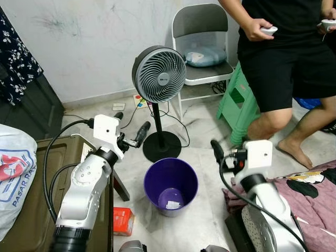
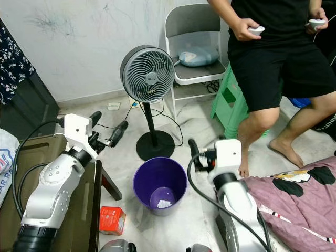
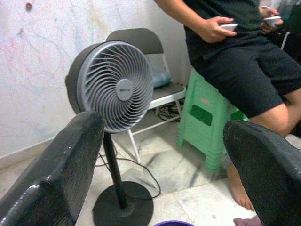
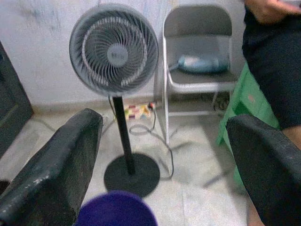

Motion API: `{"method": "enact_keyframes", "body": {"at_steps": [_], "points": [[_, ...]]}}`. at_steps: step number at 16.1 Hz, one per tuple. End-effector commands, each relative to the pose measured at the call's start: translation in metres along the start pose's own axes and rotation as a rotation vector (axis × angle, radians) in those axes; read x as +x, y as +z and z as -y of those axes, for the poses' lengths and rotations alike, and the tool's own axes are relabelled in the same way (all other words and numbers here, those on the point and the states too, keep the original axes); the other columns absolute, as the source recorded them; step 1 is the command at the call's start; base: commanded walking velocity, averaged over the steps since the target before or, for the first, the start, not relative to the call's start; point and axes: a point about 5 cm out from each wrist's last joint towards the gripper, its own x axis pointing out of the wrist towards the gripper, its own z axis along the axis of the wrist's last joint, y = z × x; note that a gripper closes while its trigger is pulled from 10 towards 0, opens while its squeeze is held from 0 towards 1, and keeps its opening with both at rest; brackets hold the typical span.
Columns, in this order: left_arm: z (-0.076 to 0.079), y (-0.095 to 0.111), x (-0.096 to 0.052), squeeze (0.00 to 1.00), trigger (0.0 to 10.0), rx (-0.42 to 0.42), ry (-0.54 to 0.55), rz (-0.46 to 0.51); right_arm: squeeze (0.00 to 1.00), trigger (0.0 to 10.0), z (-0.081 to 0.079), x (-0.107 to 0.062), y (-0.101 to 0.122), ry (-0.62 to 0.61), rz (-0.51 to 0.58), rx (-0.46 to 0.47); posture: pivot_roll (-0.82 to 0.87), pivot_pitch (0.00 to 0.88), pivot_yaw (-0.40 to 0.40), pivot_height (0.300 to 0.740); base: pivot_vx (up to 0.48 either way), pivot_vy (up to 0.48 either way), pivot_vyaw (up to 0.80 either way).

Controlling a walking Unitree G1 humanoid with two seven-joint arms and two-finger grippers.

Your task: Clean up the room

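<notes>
A purple bin (image 1: 157,195) stands on the floor between my two arms, with a scrap of white paper (image 1: 170,203) at its bottom. A small red box (image 1: 122,220) lies on the floor left of the bin. My left gripper (image 1: 131,125) is raised above and left of the bin, open and empty; its two fingers (image 3: 56,174) stand wide apart in the left wrist view. My right gripper (image 1: 226,152) hovers right of the bin, also open with nothing in it. In the right wrist view the bin's rim (image 4: 115,207) lies just below its fingers (image 4: 51,169).
A standing fan (image 1: 159,73) with a round black base is behind the bin, its cord trailing on the floor. Behind it are a grey folding chair (image 1: 202,31) and a green stool (image 1: 239,105) with a person (image 1: 283,58) holding controllers. Crumpled cloth (image 1: 310,194) lies right, a brown cabinet (image 1: 31,210) and plastic bag (image 1: 13,173) left.
</notes>
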Motion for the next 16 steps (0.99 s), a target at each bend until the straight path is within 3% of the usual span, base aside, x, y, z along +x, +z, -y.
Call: {"method": "enact_keyframes", "body": {"at_steps": [1,4,6,7,8,12,13,16], "points": [[-0.003,0.003,0.003,0.0,10.0,0.014,0.011,0.016,1.0,10.0,-0.001,0.006,0.006,-0.002,0.031,0.002,-0.05,0.0,0.076,0.74,0.0,0.0,0.0],[0.001,0.008,0.015,0.0,10.0,0.012,0.007,0.052,1.0,10.0,-0.004,0.018,0.013,0.015,0.05,-0.043,-0.06,0.0,0.066,0.74,0.0,0.0,0.0],[0.004,0.006,0.016,0.0,10.0,0.009,0.0,0.049,0.9,10.0,-0.004,0.018,0.011,0.024,0.043,-0.06,-0.06,0.0,0.061,0.74,0.0,0.0,0.8],[0.004,0.004,0.016,0.0,10.0,0.007,0.005,0.046,0.56,10.0,-0.004,0.018,0.011,0.024,0.04,-0.06,-0.06,0.0,0.058,0.74,0.0,0.0,0.8],[0.004,0.003,0.016,0.0,10.0,0.006,0.012,0.042,0.51,10.0,-0.003,0.018,0.01,0.025,0.038,-0.06,-0.06,0.0,0.057,0.74,0.0,0.0,0.8],[0.005,-0.003,0.016,0.0,10.0,-0.039,0.012,0.031,0.48,10.0,-0.004,0.021,0.009,0.04,0.033,-0.082,-0.07,0.0,0.047,0.74,0.0,0.0,0.8],[0.006,-0.003,0.017,0.0,10.0,-0.037,0.014,0.035,0.02,10.0,-0.004,0.023,0.011,0.044,0.037,-0.09,-0.07,0.0,0.043,0.74,0.0,0.0,0.8],[0.007,-0.002,0.019,0.0,10.0,-0.036,0.008,0.039,0.0,10.0,-0.004,0.025,0.011,0.05,0.037,-0.097,-0.07,0.0,0.041,0.74,0.0,0.0,0.8]]}}
